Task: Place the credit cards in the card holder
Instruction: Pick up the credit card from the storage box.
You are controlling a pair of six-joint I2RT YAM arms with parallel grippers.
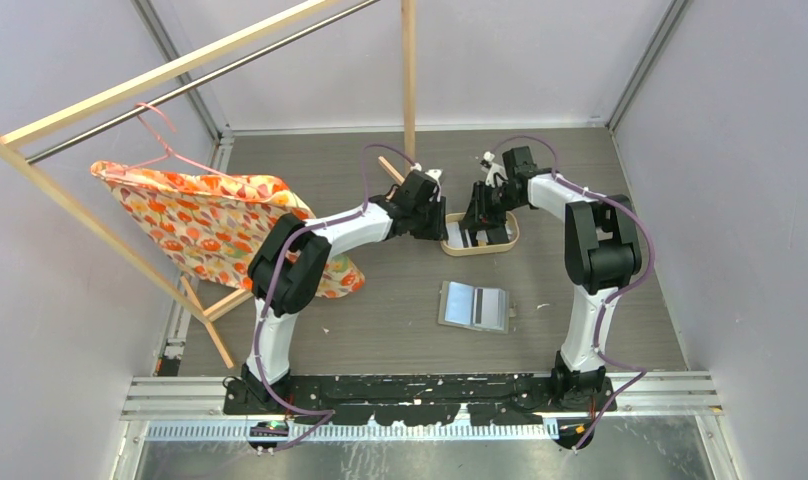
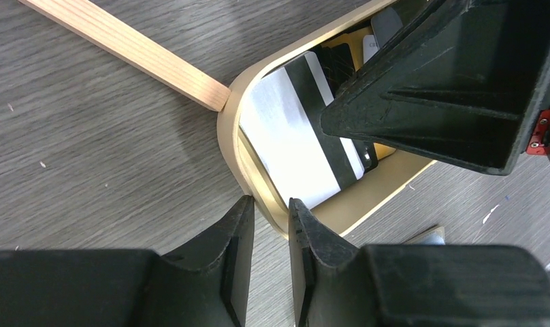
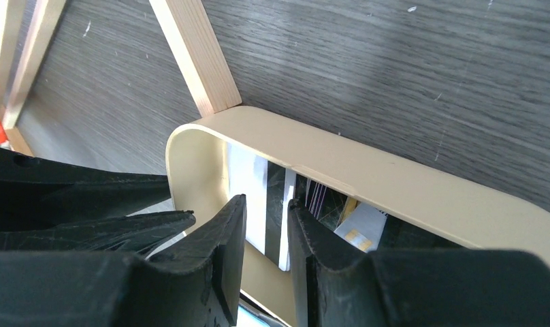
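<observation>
Dark grey wood-grain table (image 1: 400, 340) and what is laid on it.

An oval light-wood tray (image 1: 480, 251) is seen at the upper centre of the top view. Its left end is touched by the tip of a wooden strip (image 1: 388, 166). The card holder (image 1: 474, 306) is laid open and flat at the centre of the frame, below the tray and apart from it. The legs of a wooden frame (image 1: 213, 335) are set at the left. A few small white specks (image 1: 543, 306) are scattered just right of the card holder.

Grey wood-grain tabletop (image 1: 400, 345), pale walls (image 1: 760, 150), wooden clothes rack (image 1: 408, 70).
</observation>
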